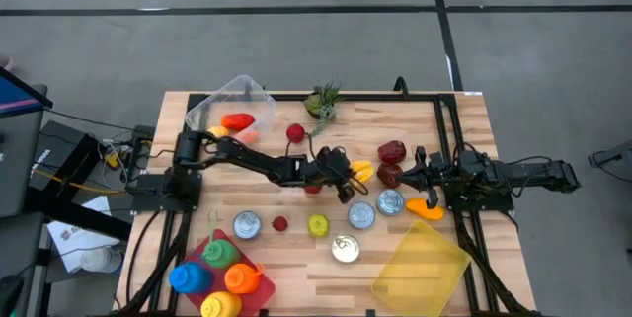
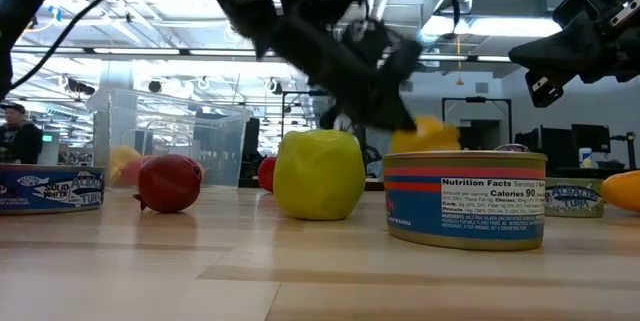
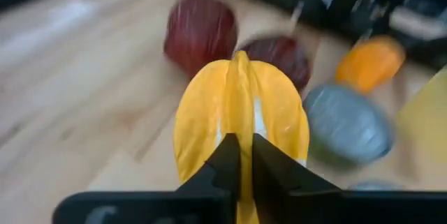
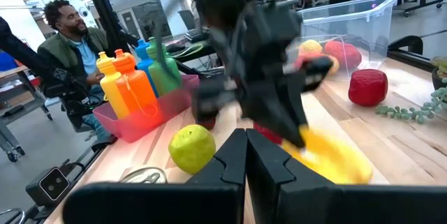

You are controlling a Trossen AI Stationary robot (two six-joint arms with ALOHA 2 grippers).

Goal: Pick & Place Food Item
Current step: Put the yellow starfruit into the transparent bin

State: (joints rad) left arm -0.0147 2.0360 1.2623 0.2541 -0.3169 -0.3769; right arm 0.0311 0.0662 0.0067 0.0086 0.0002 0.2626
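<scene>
- Gripping a yellow ridged food item (image 3: 241, 116), prob. a toy starfruit, the left gripper (image 1: 348, 175) is seen near the bench centre, a little toward the right edge; its jaws are pinched shut on the fruit's near end.
- The fruit (image 1: 362, 170) is held at the fingertips, so most of its body pokes out past them; it is lifted clear of the bench (image 1: 296, 263).
- Long axis: in line w/ the fingers, running roughly along the bench's length; the free tip points toward the right edge, where two dark red fruits (image 1: 391, 151) lie.
- An end-on pinch across a raised ridge is judged to be the reason for the narrow closure: the ridge gives thin jaws something to bite.
- The right gripper (image 1: 423, 172) is parked near the right edge, fingers closed on nothing, facing the left one; it is judged to be waiting.
- A clear bin (image 1: 229, 100) w/ red and yellow food sits at the far left corner, an empty yellow tray (image 1: 420, 270) at the near right corner; either could be the drop spot, which one cannot be told.
- Tins (image 1: 361, 215) and a green apple (image 1: 318, 224) lie nearer the front edge.
</scene>
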